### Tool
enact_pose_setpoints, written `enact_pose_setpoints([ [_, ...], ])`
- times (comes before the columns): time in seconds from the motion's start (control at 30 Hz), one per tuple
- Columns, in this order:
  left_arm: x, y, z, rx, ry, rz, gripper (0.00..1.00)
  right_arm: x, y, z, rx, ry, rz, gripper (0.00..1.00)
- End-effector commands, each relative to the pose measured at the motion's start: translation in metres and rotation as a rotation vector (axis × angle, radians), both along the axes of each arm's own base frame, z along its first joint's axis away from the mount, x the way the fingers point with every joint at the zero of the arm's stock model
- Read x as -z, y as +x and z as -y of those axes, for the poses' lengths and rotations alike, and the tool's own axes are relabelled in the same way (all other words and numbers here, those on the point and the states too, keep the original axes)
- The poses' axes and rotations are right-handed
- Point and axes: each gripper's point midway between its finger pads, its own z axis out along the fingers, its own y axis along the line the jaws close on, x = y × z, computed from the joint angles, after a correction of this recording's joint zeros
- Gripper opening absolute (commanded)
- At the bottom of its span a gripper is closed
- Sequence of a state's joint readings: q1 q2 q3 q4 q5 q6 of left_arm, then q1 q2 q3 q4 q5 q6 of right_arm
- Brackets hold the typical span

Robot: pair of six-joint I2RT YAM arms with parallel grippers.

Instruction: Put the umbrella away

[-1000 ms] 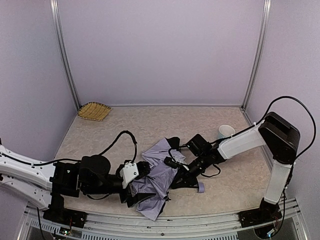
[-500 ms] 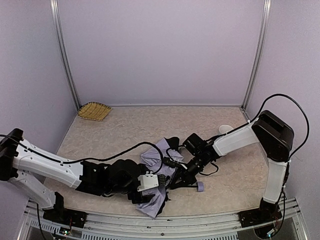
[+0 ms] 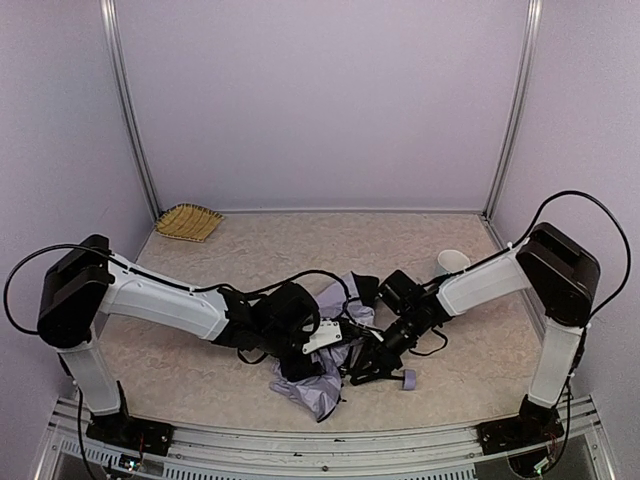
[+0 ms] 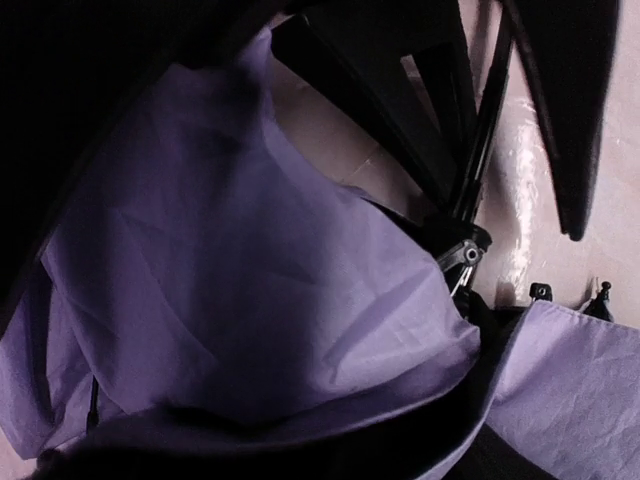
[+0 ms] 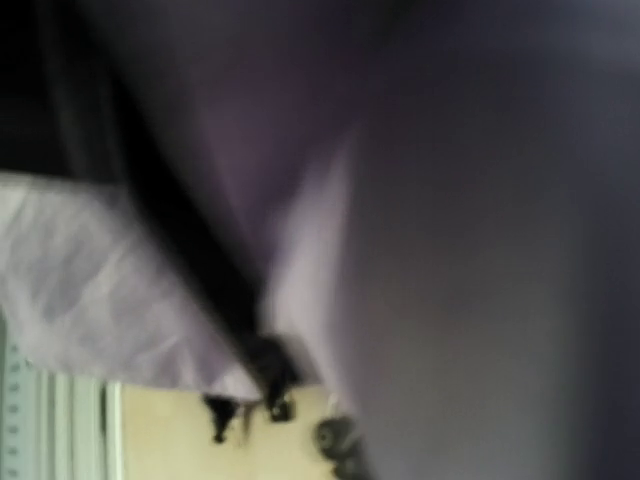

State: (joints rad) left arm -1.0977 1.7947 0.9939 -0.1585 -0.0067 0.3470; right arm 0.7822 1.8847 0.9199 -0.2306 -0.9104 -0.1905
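Observation:
The umbrella (image 3: 315, 388) lies half collapsed at the table's near middle, its pale lavender fabric bunched over the black underside. Its small lavender handle (image 3: 406, 379) sticks out to the right. My left gripper (image 3: 330, 348) reaches in from the left and is buried in the fabric. My right gripper (image 3: 378, 350) presses in from the right by the black shaft. The left wrist view is filled with lavender fabric (image 4: 250, 280) and black ribs (image 4: 470, 190). The right wrist view is blurred, showing fabric (image 5: 80, 280) and a black rib (image 5: 200, 260). Only the left view shows my fingers.
A light-blue cup (image 3: 452, 262) stands at the right behind my right forearm. A woven basket (image 3: 188, 220) sits in the far left corner. The table (image 3: 300, 245) is walled on three sides.
My left gripper has moved down into the umbrella. The fabric has bunched into a smaller heap. The handle and my right gripper have shifted slightly right.

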Motion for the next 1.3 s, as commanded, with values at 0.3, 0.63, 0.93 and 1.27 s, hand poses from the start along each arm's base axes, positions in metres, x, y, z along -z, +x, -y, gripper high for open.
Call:
enact_pose_setpoints([
  [0.3, 0.033, 0.016, -0.03, -0.17, 0.003, -0.454, 0.58, -0.078, 0.044, 0.031, 0.32, -0.023, 0.148, 0.77],
  [0.63, 0.01, 0.002, -0.04, -0.286, -0.106, -0.552, 0.49, -0.139, 0.063, 0.033, 0.37, 0.032, 0.558, 0.97],
  [0.93, 0.0, -0.017, -0.055, -0.368, -0.174, -0.663, 0.42, -0.138, -0.001, -0.006, 0.035, 0.243, 1.021, 0.96],
  [1.27, 0.03, -0.002, -0.045, -0.354, -0.183, -0.797, 0.39, -0.087, -0.054, -0.052, -0.176, 0.32, 1.18, 1.0],
])
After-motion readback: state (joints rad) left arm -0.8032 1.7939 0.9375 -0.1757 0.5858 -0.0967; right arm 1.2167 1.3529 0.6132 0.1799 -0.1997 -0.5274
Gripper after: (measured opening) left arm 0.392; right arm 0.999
